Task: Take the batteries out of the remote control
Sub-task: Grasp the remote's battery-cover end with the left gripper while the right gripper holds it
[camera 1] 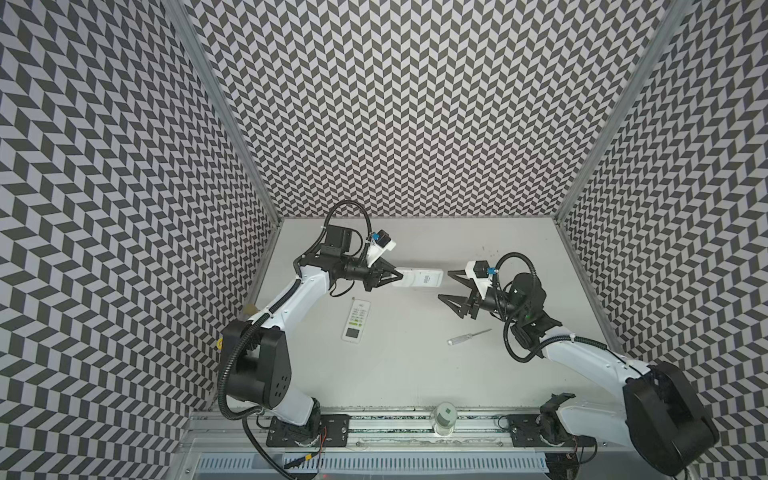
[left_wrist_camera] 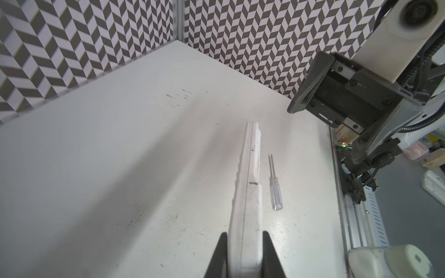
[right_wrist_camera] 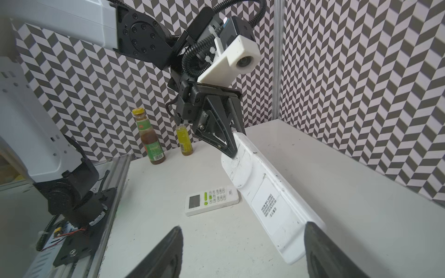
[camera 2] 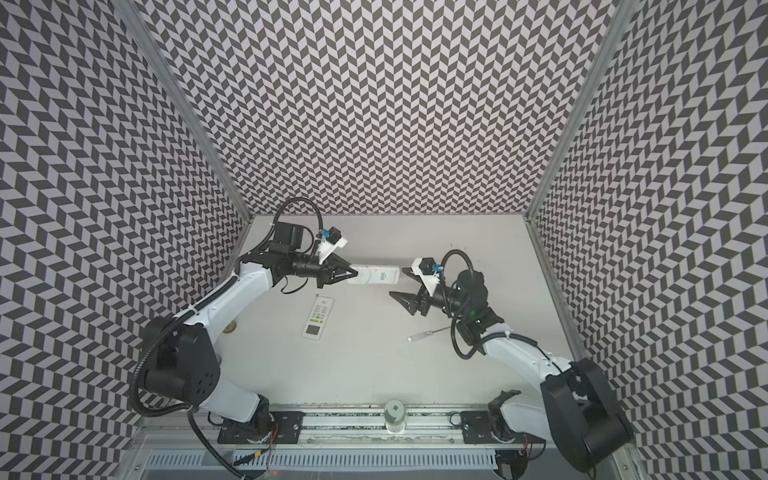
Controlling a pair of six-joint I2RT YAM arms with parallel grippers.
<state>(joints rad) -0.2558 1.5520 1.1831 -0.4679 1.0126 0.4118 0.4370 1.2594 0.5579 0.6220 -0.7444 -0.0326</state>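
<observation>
Between the jaws of the left gripper (camera 1: pixel 400 277) sits one end of a white remote (camera 1: pixel 417 278), pinched across its thickness and held clear of the table (camera 1: pixel 415 374), its printed back turned up and toward the other arm. Facing it, the right gripper (camera 1: pixel 444 284) has its jaws spread wide with nothing in them; one finger lies just beside the remote's free end, though I cannot tell whether it touches. No batteries show anywhere; judging by the unbroken back, they are shut inside this remote or inside the second remote (camera 1: pixel 356 321), which lies face up on the table beneath the left arm. A clear-handled screwdriver (camera 1: pixel 469 336) lies apart, nearer the right arm. The main risk is leverage: the remote is held by its very end, so a push on the far end could twist it in the pinch or pull it out. Once the cover gives, loose cells could drop and roll across the bare table. The back panel (right_wrist_camera: pixel 269 199) carries several lines of small dark print, too fine to read. The second remote has a grey screen, green keys and a tiny mark I cannot make out. Two bottles (right_wrist_camera: pixel 150 139) by the wall wear green and yellow labels, also unreadable.
</observation>
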